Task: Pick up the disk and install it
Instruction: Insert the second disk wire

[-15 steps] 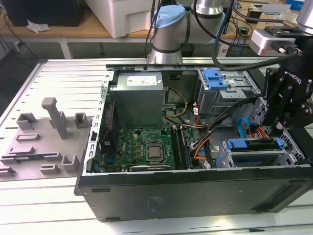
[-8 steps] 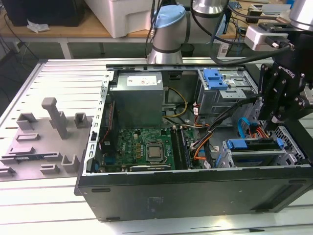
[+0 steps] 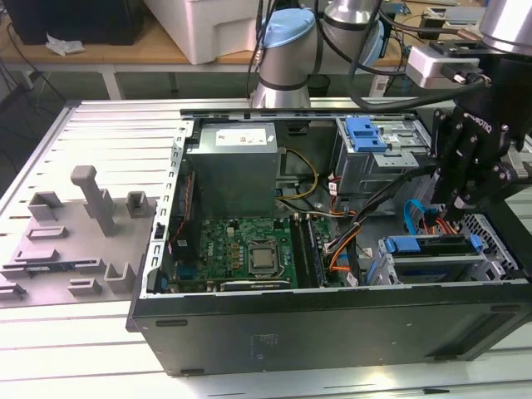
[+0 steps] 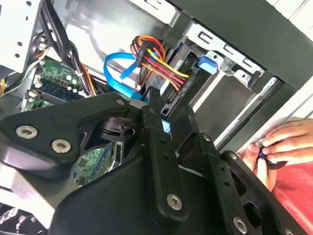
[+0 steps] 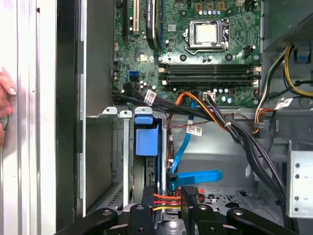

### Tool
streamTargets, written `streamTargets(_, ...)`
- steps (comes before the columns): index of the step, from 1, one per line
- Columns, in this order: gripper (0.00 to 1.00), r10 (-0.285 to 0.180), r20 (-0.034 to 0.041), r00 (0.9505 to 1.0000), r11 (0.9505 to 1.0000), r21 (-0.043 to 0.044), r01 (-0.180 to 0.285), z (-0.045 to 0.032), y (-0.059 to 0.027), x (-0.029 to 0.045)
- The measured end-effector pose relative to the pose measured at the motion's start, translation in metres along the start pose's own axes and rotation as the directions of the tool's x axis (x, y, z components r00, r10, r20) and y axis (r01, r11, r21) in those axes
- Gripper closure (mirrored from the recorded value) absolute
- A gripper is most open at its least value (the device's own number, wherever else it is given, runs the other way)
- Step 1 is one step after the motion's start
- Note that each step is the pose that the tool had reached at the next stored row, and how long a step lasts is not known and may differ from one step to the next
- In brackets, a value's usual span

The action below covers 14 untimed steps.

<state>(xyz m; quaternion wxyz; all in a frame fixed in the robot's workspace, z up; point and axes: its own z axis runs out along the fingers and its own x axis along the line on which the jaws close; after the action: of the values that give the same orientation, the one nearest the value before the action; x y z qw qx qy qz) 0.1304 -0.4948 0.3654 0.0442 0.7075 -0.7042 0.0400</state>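
The disk [image 3: 432, 245] stands on edge in the drive cage [image 3: 391, 266] at the front corner of the open computer case, on the exterior view's right. Its blue carrier [image 5: 146, 139] faces the case's middle, and red and yellow power wires [image 4: 159, 63] plus a blue data cable [image 5: 195, 176] meet its other end. My gripper [image 3: 455, 204] hangs just above that cabled end. In both wrist views its black fingers [image 5: 148, 203] hang apart by the power wires, clear of the disk, so my gripper [image 5: 168, 196] [image 4: 170, 110] is open and holds nothing.
The case holds a motherboard [image 3: 249, 249], a grey power supply box [image 3: 233, 170] and an upper drive bay with a blue latch [image 3: 366, 133]. Cable bundles [image 5: 230, 122] run close by the cage. A person's hand [image 4: 279, 144] rests at the case's outer edge. Grey fixtures [image 3: 75, 224] sit on the table.
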Motion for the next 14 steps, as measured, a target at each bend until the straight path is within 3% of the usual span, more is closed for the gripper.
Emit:
streamTargets(2,0.64,-0.002,-0.0016,1.0,1.0,0.0003,0.002,-0.0003,0.0031,-0.0042)
streamTargets(3,0.64,-0.004,-0.0044,1.0,1.0,0.0005,0.004,-0.0007,0.006,-0.0093)
streamTargets(6,0.64,-0.006,-0.012,0.9999,1.0,0.0007,0.006,-0.0008,0.0089,-0.0141)
streamTargets(14,0.64,-0.008,-0.0172,0.9998,1.0,0.0009,0.008,-0.0004,0.0093,-0.015)
